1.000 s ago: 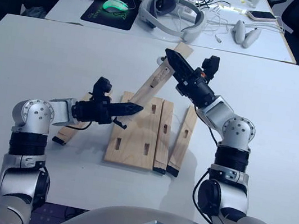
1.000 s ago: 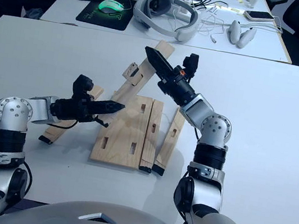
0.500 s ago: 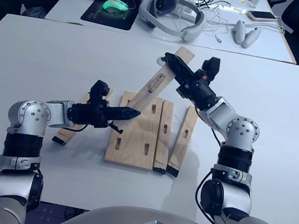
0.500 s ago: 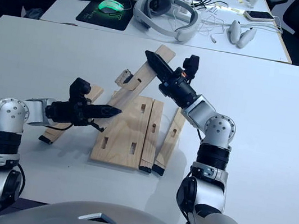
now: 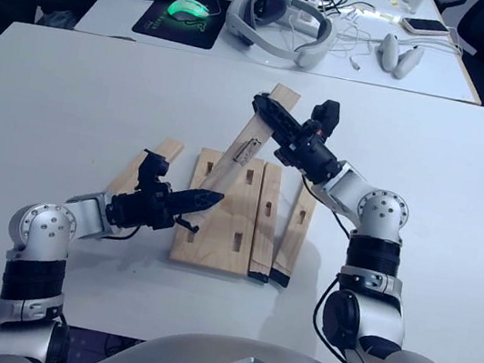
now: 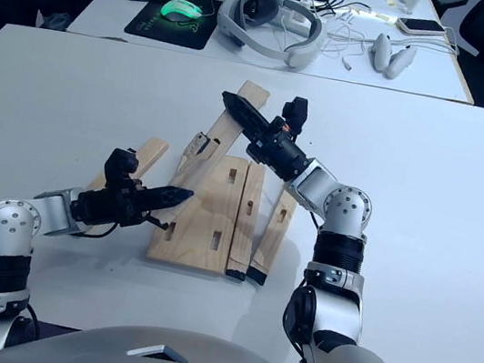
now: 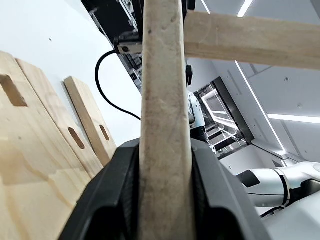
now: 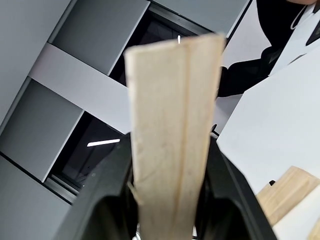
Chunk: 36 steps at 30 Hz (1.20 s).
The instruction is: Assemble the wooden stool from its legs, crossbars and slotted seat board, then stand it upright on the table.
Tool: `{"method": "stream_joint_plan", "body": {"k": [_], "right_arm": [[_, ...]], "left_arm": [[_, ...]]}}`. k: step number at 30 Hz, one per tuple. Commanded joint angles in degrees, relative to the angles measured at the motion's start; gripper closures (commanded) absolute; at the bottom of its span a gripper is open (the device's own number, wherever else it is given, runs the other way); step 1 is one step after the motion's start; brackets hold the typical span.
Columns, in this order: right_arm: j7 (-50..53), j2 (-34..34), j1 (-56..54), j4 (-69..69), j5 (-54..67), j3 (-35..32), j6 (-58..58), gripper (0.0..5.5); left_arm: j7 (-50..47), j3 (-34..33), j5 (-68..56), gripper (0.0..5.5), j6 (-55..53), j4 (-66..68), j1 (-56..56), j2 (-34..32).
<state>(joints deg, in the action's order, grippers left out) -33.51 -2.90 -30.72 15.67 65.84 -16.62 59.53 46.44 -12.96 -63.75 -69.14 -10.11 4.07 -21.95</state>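
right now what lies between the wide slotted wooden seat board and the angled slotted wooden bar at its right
A narrow slotted wooden slat lies flat between them, in both eye views.

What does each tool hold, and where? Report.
Both hold one leg: right tool near its raised far end, left tool at its low near end.

White headset (image 5: pixel 281 24), green mouse (image 5: pixel 188 9), phone (image 5: pixel 423 26), two controllers (image 5: pixel 397 54), rear desk (image 5: pixel 111 21)
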Motion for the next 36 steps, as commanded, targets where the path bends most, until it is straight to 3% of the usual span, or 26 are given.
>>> {"method": "stream_joint_plan", "body": {"k": [1, 3, 14, 19, 26, 29, 32, 36], "right_arm": [[-0.68, -0.17, -0.61, 0.26, -0.16, 0.23, 0.69, 4.43], [-0.79, -0.18, -0.64, 0.32, -0.22, 0.23, 0.69, 4.43], [3.39, -0.12, 3.23, -3.33, -0.71, -2.36, -3.81, 4.47], [3.26, -2.29, 2.47, -2.23, -2.37, -2.97, -5.71, 4.47], [1.96, -6.01, 3.31, -1.93, -3.16, -3.76, -5.66, 4.47], [2.21, -6.72, 3.67, -1.58, -2.46, -4.69, -5.64, 4.47], [3.43, -6.35, 2.36, 0.89, -0.16, -7.53, -5.73, 4.47], [4.02, -5.80, 2.49, 4.71, 2.62, -11.46, -5.41, 4.47]], "left_arm": [[-2.50, -1.35, -1.07, 4.44, 1.00, -0.63, 0.53, -0.11], [-2.90, -1.26, -1.50, 4.44, 1.09, -0.65, 0.48, -0.22], [-2.96, -0.59, -3.20, 2.70, -0.66, 2.55, 5.81, -1.60], [-0.48, -0.58, 1.03, 1.99, 1.77, 3.26, 5.28, -6.58], [5.32, -1.55, 7.52, 1.84, 8.16, 6.32, 1.29, -14.22], [8.63, 3.90, 14.25, 1.84, 13.78, 1.81, -3.69, -17.58], [9.04, 14.69, 30.97, 1.84, 29.96, -3.66, -9.47, -20.96], [10.67, 18.51, 40.70, 1.84, 47.45, -6.49, -12.66, -19.37]]}}
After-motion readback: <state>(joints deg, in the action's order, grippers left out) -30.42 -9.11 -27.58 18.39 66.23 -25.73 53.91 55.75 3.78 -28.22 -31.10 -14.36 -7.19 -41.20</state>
